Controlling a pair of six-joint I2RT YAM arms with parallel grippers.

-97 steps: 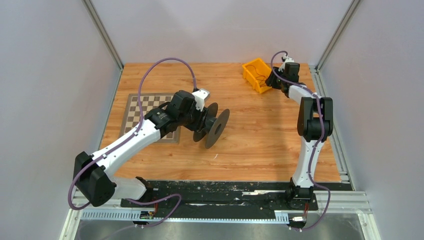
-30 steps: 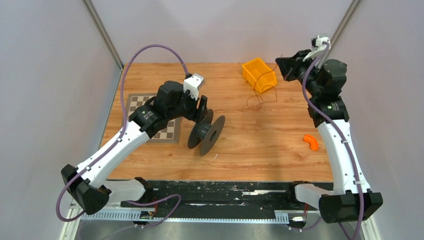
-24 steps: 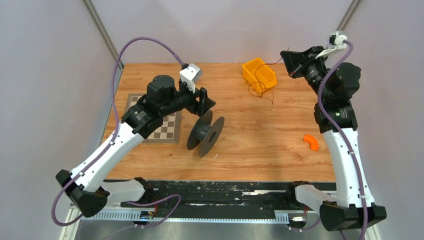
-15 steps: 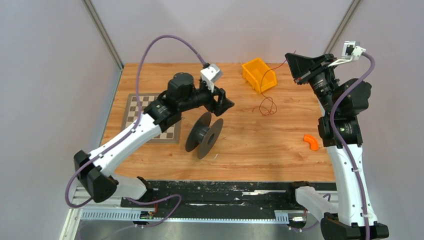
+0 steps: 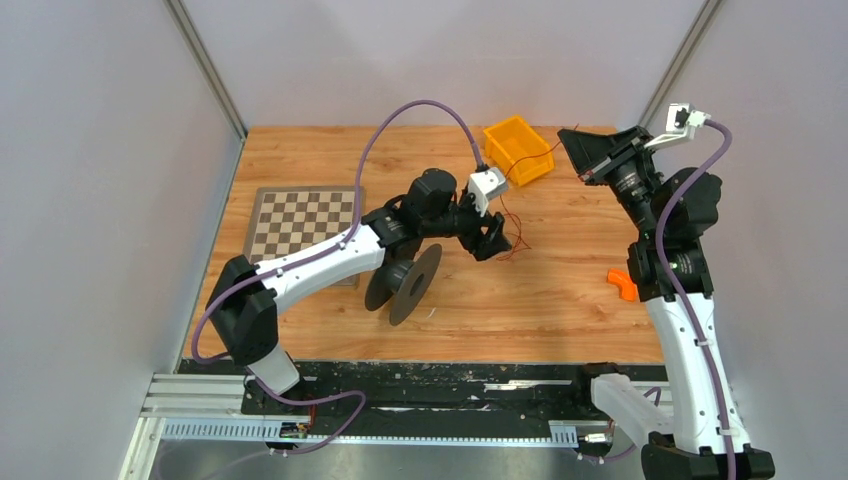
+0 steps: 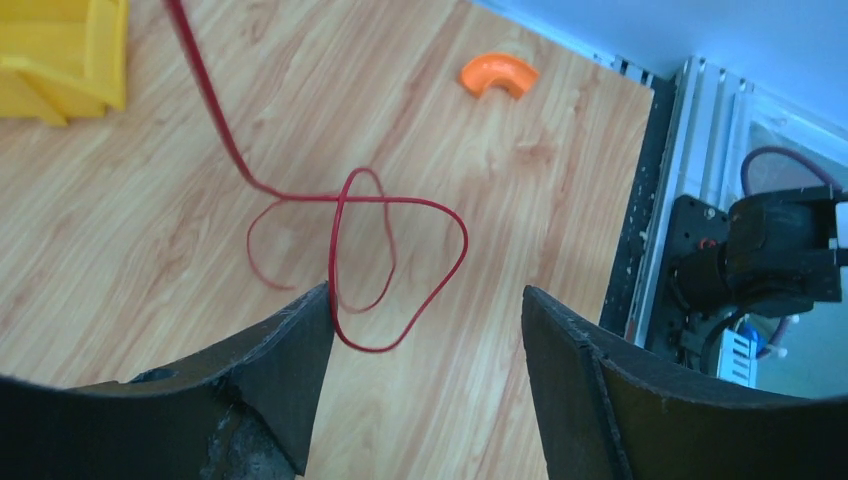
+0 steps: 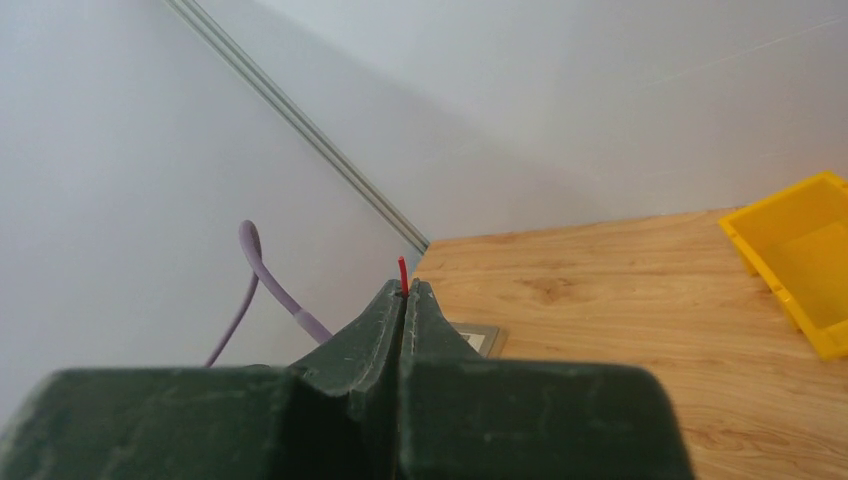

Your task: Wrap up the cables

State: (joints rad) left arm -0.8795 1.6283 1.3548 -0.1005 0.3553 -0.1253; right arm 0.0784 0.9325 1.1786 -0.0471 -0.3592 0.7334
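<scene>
The thin red wire (image 6: 337, 250) hangs in loose loops above the wooden table, and one strand rises out of the left wrist view's top left. My left gripper (image 6: 425, 292) is open and empty, hovering at the loops; the wire passes close by its left finger. In the top view the left gripper (image 5: 495, 238) is to the right of the dark grey spool (image 5: 405, 283), which stands on its rims. My right gripper (image 5: 575, 150) is raised near the yellow bin and shut on the wire's end; the red tip (image 7: 402, 268) sticks out between its closed fingers (image 7: 405, 292).
A yellow bin (image 5: 517, 150) sits at the back of the table. A small orange curved piece (image 5: 622, 285) lies at the right by the right arm. A chessboard (image 5: 305, 220) lies at the left. Walls close in on both sides.
My left gripper let go of the spool and swung right to the hanging wire loops. My right arm rose from the bin, drawing the wire out and up into the air.
</scene>
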